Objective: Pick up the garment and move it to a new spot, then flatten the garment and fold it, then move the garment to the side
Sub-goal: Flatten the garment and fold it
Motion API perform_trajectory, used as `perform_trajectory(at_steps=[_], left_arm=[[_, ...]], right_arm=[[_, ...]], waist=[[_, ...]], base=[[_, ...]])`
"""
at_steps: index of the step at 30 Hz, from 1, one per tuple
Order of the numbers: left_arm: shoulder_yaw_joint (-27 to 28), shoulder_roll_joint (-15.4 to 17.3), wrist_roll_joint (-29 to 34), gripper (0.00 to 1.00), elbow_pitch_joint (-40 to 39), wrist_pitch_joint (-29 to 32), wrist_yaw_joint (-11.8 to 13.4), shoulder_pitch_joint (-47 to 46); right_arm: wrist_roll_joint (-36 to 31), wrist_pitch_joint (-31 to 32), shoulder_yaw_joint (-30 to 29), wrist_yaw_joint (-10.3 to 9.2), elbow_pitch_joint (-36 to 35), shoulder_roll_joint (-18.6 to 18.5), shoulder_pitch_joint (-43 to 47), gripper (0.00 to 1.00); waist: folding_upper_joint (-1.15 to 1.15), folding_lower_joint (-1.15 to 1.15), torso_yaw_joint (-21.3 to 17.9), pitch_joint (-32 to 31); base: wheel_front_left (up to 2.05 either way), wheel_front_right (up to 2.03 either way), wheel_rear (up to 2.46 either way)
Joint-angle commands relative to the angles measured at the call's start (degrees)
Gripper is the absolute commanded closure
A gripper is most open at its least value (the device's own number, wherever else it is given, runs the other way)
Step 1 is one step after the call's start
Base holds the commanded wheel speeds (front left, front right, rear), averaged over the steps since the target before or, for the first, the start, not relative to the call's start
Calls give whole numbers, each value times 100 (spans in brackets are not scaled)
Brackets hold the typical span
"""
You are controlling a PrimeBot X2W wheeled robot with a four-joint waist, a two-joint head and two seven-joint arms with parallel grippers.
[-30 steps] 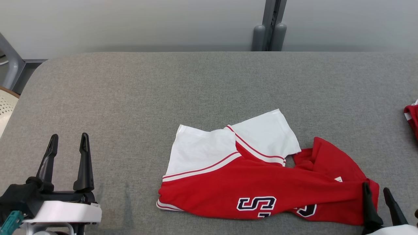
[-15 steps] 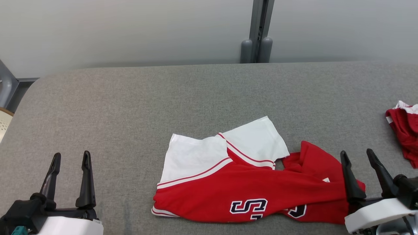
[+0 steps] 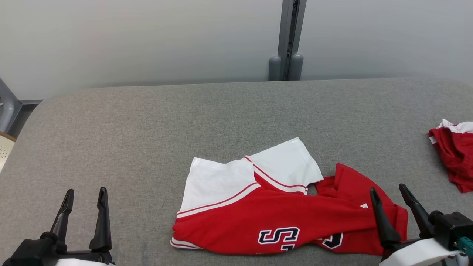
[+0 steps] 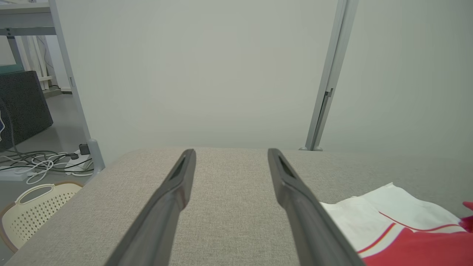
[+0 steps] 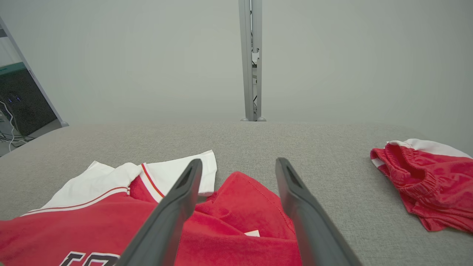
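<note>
Two white panels (image 3: 221,181) (perhaps sleeves) top the folded red garment (image 3: 281,212); left tool (image 3: 86,190) and right tool (image 3: 388,188) gape empty.

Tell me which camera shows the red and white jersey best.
The head view: the jersey lies whole on the table, its right end partly behind the right gripper. The left wrist view catches one white-sleeved corner; the right wrist view cuts off its lower part.

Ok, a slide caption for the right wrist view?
Open right gripper over the crumpled red-and-white jersey on the grey table, another red garment apart.
</note>
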Motion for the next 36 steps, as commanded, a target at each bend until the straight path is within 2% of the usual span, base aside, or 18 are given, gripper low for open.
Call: perform_trajectory(at_steps=[1,13,19,24,27,36], left_arm=[[5,36,1,0,-23,4,36,37],[-61,73,-2,0,-66,36,33,-69],[-117,55,14,0,-64,28,-2,-225],[-169,40,38,0,-41,11,-47,-439],[-189,31,39,0,-1,11,-82,-572],[-334,-14,92,0,160,-22,-218,-1035]], right_arm=[[-21,9,-13,1,-44,-8,28,0],[164,44,-222,1,78,-40,-104,0],[516,64,-806,1,677,-304,-208,0],[784,177,-963,1,1353,-520,-482,0],[968,292,-737,1,1703,-709,-800,0],[1692,1130,835,1,2420,-1592,-1814,0]], waist=[[0,0,3,2],[0,0,63,80],[0,0,115,235],[0,0,159,490],[0,0,171,659],[0,0,347,1084]], base=[[0,0,0],[0,0,0],[0,0,0],[0,0,0],[0,0,0],[0,0,0]])
